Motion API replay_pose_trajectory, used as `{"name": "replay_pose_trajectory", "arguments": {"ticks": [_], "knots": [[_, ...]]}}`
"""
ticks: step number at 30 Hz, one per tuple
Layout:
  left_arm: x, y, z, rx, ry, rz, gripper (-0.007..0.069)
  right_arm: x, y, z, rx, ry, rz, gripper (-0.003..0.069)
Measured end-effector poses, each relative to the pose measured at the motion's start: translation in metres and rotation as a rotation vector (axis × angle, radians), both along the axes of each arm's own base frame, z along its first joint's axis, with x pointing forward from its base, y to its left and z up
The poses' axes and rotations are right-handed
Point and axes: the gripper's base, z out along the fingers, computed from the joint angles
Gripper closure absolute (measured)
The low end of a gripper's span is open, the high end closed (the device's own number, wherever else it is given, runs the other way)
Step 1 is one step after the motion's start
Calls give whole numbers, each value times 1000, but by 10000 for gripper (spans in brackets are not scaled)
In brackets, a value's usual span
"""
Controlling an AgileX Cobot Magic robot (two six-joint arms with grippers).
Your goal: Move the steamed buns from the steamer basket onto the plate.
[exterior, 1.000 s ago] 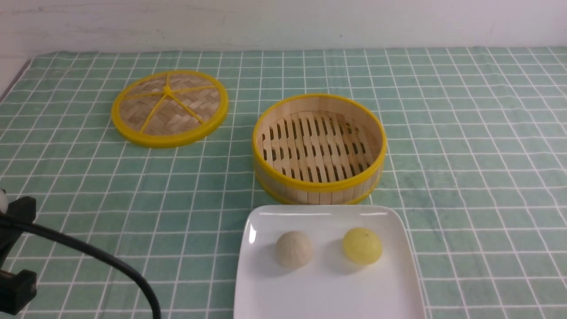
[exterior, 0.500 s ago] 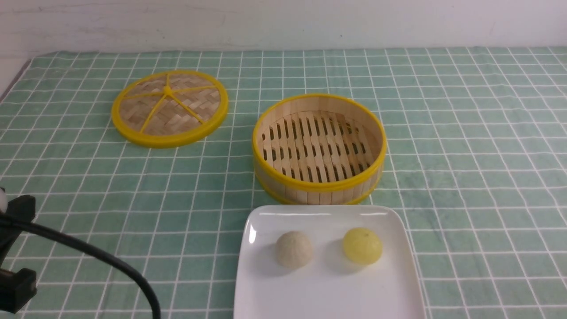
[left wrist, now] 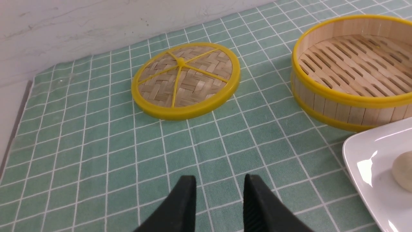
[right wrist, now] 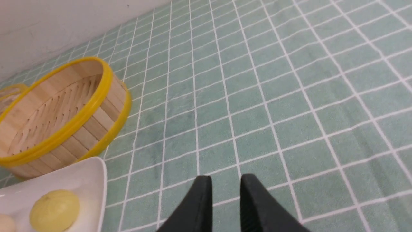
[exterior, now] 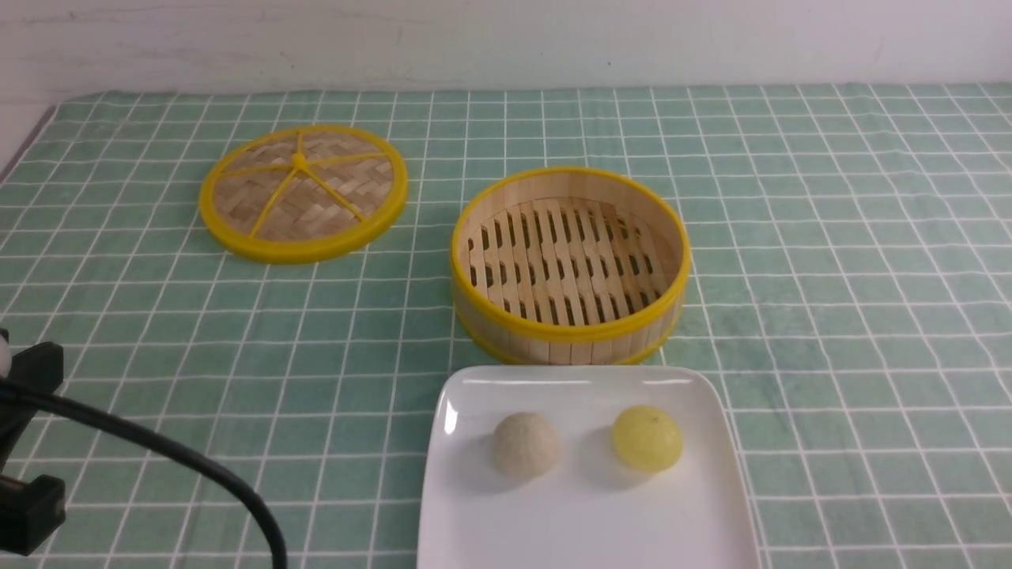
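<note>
Both steamed buns sit on the white plate at the near centre: the cream-white bun to the left, the yellow bun to the right. Behind the plate stands the bamboo steamer basket, with nothing on its slatted floor. My left gripper hovers over bare cloth left of the plate, jaws parted with nothing between them. My right gripper hangs over bare cloth right of the plate, jaws narrowly parted and holding nothing. The yellow bun shows at the corner of the right wrist view.
The flat woven lid with yellow rim lies on the green checked cloth at the back left. A black part of the left arm and its cable show at the lower left edge. A white wall runs behind the table.
The black part of the left arm at the lower left edge has crept slightly upward in the picture. The buns, plate, basket and lid have not moved.
</note>
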Motion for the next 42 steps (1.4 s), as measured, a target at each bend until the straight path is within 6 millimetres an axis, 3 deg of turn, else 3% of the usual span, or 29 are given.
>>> {"name": "replay_pose_trajectory", "arguments": {"ticks": [17, 26, 32, 38, 42], "knots": [[1, -4, 5, -61, -41, -25, 384, 1, -6, 4, -113, -47, -36, 481], [3, 7, 7, 166, -105, 26, 384, 1, -6, 4, -113, -47, -36, 467], [2, 9, 2, 114, -42, 69, 384, 1, -6, 4, -113, -47, -35, 460], [0, 19, -19, -78, 34, 236, 384, 1, -6, 4, -113, -48, -34, 453], [-4, 26, -58, -148, 56, 334, 384, 1, -6, 4, -113, -48, -34, 446]]}}
